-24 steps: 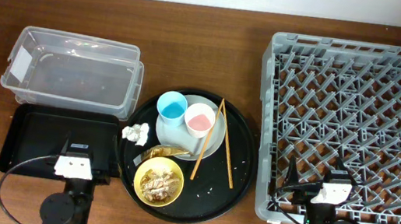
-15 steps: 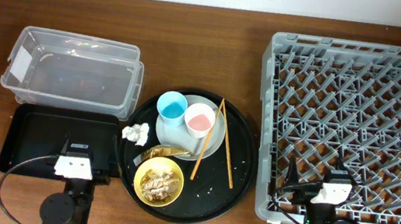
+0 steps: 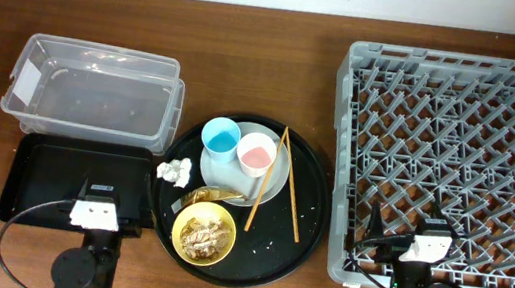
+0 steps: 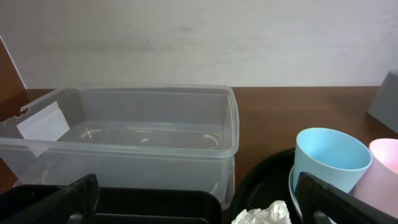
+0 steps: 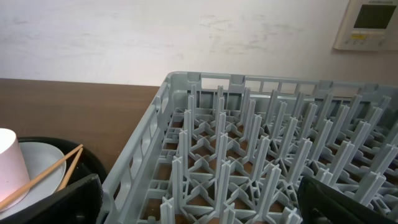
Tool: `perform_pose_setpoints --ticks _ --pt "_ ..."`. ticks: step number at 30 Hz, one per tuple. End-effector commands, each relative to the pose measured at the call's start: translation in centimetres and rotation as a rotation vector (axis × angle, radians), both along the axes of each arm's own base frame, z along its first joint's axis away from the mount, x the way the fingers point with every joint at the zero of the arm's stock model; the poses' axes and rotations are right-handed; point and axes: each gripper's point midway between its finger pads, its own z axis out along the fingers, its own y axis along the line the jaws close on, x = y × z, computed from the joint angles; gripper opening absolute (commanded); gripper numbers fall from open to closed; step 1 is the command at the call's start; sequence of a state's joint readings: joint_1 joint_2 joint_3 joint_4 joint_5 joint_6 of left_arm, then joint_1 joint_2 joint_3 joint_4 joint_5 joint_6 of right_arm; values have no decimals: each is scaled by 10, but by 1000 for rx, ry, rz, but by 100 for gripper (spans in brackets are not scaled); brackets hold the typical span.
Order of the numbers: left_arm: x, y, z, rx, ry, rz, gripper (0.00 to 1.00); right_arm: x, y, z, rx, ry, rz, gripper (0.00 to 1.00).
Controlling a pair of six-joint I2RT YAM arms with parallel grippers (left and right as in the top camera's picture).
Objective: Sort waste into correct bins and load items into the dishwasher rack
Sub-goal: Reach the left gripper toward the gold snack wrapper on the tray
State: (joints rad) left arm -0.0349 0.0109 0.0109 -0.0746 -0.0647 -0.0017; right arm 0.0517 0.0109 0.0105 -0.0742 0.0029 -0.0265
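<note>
Left gripper (image 4: pixel 199 208): jaws wide apart, tissue (image 4: pixel 264 214) ahead, right of centre. Right gripper (image 5: pixel 202 205): jaws wide apart, rack (image 5: pixel 140 168) directly ahead.

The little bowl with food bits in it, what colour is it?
Yellow. The bowl shows best in the overhead view.

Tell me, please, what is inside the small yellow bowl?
Inside the yellow bowl lie beige food scraps, as the overhead view shows. They cover most of its bottom, so whatever is beneath them cannot be seen.
</note>
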Motion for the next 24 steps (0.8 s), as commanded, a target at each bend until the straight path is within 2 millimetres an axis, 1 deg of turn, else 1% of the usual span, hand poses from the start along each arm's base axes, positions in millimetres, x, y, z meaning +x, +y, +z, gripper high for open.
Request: perform_pose_setpoints --ticks 1,8,9,10,12,14,15,16,18,19,22,24 --pt "0 5 0 -12 -2 26 100 0 1 -2 4 4 1 98" --pt "0 4 0 -11 -3 25 100 0 1 -2 4 4 1 99" --pt "0 4 3 -13 -14 21 100 0 1 -2 4 4 1 98" --pt "0 -9 11 -17 -45 -53 100 0 1 -2 4 4 1 98" --pt "-2 -24 19 -22 -56 -144 100 0 1 -2 4 4 1 98" --pt "-10 -28 45 -22 -63 -168 100 0 1 -2 4 4 1 98" --pt "-14 -28 61 -22 -65 -168 100 0 1 -2 4 4 1 98" --pt "-19 -28 82 -23 -61 -168 100 0 1 -2 4 4 1 98" --pt "-21 -32 105 -27 11 -189 100 0 1 -2 3 4 1 98" --pt "-16 -40 116 -36 101 -238 100 0 1 -2 4 4 1 98" --pt "-2 -63 125 -79 272 -364 100 0 1 -2 4 4 1 98" --pt "7 -90 132 -154 429 -523 100 0 1 -2 4 4 1 98"
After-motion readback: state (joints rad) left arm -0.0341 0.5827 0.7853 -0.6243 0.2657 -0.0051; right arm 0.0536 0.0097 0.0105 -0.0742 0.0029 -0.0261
